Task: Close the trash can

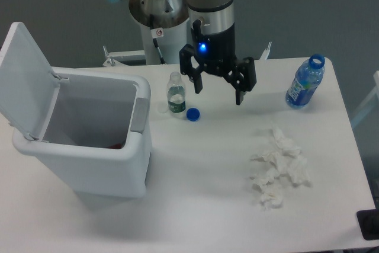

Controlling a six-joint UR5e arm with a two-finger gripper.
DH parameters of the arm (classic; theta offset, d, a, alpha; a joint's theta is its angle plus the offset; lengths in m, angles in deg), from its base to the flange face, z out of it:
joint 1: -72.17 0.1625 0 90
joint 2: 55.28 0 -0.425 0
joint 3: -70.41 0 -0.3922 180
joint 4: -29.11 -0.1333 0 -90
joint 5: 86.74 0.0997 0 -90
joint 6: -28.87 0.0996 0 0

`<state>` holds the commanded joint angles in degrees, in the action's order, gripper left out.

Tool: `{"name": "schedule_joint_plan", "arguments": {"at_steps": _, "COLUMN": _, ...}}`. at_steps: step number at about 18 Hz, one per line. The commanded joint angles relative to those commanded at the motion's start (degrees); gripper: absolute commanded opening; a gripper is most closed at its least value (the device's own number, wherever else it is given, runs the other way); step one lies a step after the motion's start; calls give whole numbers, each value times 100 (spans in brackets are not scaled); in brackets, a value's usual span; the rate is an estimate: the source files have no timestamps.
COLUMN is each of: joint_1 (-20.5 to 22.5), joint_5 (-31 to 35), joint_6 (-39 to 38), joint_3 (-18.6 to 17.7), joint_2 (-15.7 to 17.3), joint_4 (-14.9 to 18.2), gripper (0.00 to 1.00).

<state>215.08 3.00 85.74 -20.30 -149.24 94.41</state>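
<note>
We see the large white plastic rectangular trash can standing at the left of the white surface, its hinged flat lid raised and leaning back. The black two-finger end effector hangs spread and empty, well apart from it, above a small clear plastic bottle and a blue cap. We judge the closing not yet begun; next we must reach the lid's back and push it forward. Something reddish lies inside the trash can, too hidden to name.
</note>
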Motion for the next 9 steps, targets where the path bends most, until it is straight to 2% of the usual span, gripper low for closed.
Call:
{"name": "schedule_joint_plan", "arguments": {"at_steps": 4, "joint_1": -9, "joint_5": 0, "joint_6": -17, "joint_3": 26, "joint_2": 9, "joint_4": -123, "gripper": 100}}
{"name": "schedule_joint_plan", "arguments": {"at_steps": 9, "joint_1": -17, "joint_5": 9, "joint_6": -149, "joint_3": -229, "joint_2": 114, "joint_4": -132, "gripper": 100}}
